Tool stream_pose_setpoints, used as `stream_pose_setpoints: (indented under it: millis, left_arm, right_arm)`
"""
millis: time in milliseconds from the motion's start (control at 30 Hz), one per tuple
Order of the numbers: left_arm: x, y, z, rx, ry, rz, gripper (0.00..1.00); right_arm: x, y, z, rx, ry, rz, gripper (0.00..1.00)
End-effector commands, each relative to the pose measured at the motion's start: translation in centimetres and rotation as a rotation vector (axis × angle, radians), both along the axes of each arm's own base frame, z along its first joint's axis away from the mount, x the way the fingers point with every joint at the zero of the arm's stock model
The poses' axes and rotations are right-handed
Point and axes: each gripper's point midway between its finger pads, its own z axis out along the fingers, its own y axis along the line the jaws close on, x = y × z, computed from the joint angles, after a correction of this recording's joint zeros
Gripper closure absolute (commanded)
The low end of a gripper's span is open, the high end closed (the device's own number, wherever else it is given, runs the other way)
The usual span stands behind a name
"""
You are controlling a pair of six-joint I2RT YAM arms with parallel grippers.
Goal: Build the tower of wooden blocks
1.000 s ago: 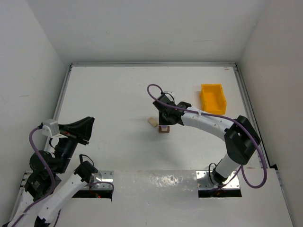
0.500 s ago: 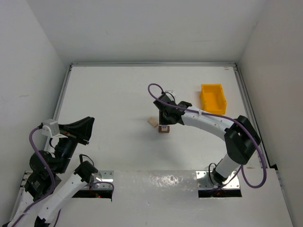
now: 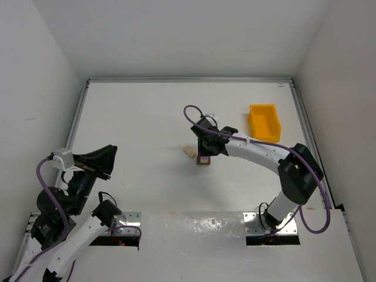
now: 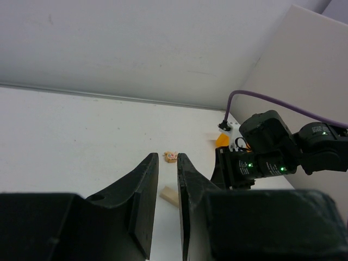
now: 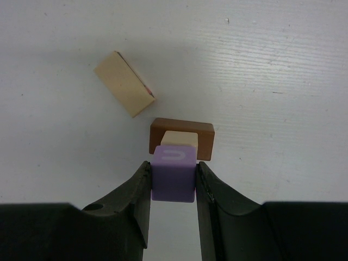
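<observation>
**Wood block tower (image 5: 182, 126) under a gripped purple block**

The tower stood near the middle of the table (image 3: 135, 117) as a dark brown block (image 5: 157, 136) with a light tan block (image 5: 179, 137) on top. The right gripper (image 5: 173, 167) hung straight over it. Its jaws were partly closed and clamped both sides of a purple block (image 5: 174, 179). That block overlapped the near edge of the light tan one; whether they touched could not be told. A loose tan block (image 5: 124, 82) lay tilted just beside the stack, apart from it. The left gripper (image 4: 167, 163) hung near the table's left edge, well apart from the blocks, its fingers a narrow slit apart and holding nothing. A yellow bin (image 3: 264, 122) sat off to the right.
</observation>
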Motion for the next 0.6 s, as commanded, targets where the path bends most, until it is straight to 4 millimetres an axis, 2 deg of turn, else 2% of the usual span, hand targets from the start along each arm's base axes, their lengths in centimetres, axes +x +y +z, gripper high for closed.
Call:
stream_pose_setpoints:
  millis: [0, 567]
  left_arm:
    - [0.22, -0.35, 0.10, -0.003, 0.005, -0.008, 0.82]
    - [0.19, -0.41, 0.14, 0.000, 0.002, -0.012, 0.82]
  right_arm:
    - [0.55, 0.32, 0.67, 0.030, -0.027, -0.013, 0.68]
    - [0.63, 0.39, 0.46, 0.027, -0.027, -0.011, 0.66]
